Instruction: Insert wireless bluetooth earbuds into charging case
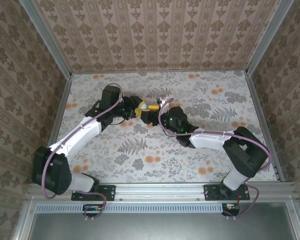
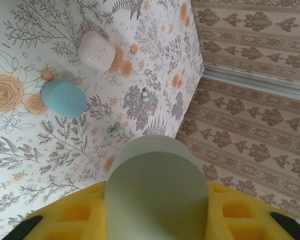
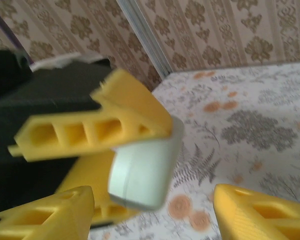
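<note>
While the left gripper point(image 2: 157, 220) sits clenched on a pale green case point(image 2: 155, 175) at bottom centre of its wrist view, yellow fingers point(image 2: 70, 215) pressed to either side, both buds lie loose on the floral table point(image 2: 20, 165). Lower earbud point(image 2: 118, 128) is just above the case's top edge. Upper earbud point(image 2: 145, 95) is higher, near mid-frame, apart from the first. Whitish case point(image 2: 95, 50) is upper left, with the pale blue case point(image 2: 63, 98) below it, not touching. In the blurred right wrist view, right gripper point(image 3: 155, 202) is released, fingers spread toward the bottom corners, green case between them.
</note>
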Controlling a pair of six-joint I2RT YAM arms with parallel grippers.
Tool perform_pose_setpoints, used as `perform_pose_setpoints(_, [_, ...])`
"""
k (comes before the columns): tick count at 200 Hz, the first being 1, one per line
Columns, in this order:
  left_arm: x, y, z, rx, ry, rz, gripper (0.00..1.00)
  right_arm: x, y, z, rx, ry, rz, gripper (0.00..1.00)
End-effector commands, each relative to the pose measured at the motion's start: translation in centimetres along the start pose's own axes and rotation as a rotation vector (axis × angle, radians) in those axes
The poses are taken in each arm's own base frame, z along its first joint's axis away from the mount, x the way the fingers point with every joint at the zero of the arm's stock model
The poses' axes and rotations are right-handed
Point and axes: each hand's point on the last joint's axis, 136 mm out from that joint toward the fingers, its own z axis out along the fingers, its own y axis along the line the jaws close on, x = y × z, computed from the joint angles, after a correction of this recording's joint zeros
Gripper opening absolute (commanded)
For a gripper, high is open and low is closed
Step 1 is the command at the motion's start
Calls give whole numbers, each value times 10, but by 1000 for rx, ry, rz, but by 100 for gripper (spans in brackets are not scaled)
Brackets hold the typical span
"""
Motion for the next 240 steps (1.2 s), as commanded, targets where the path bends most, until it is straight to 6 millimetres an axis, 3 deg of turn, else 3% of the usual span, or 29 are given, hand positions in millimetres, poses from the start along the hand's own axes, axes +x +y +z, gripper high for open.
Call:
perform_pose_setpoints(1, [7,-12,-6,49,11,-12,30,-18,7,9,-29,-71,27,65])
perform_pose_setpoints(60, [10,-19,-10,70,16,-6,30,-18,-3,20,0,-71,54,52])
perform_pose_setpoints(104, [10,-21,-12,76,17,4,31,-20,-3,24,-1,-80,69,34])
perform_pose_setpoints(126, [10,-21,-12,74,15,22,35,-21,-1,22,-22,-72,84,25])
perform_pose_setpoints(149, [8,-26,-16,69,-3,105,51,-22,2,18,-55,-27,132,23])
perform_pose_setpoints(172, [-2,-39,-28,66,-82,300,68,-23,1,11,-91,63,212,23])
perform_pose_setpoints(219, [-26,-75,-80,112,-422,940,74,-39,-3,-15,-229,256,496,22])
perform_pose_setpoints(240, [-17,-81,-94,182,-517,1263,82,-60,-6,-31,-286,273,614,23])
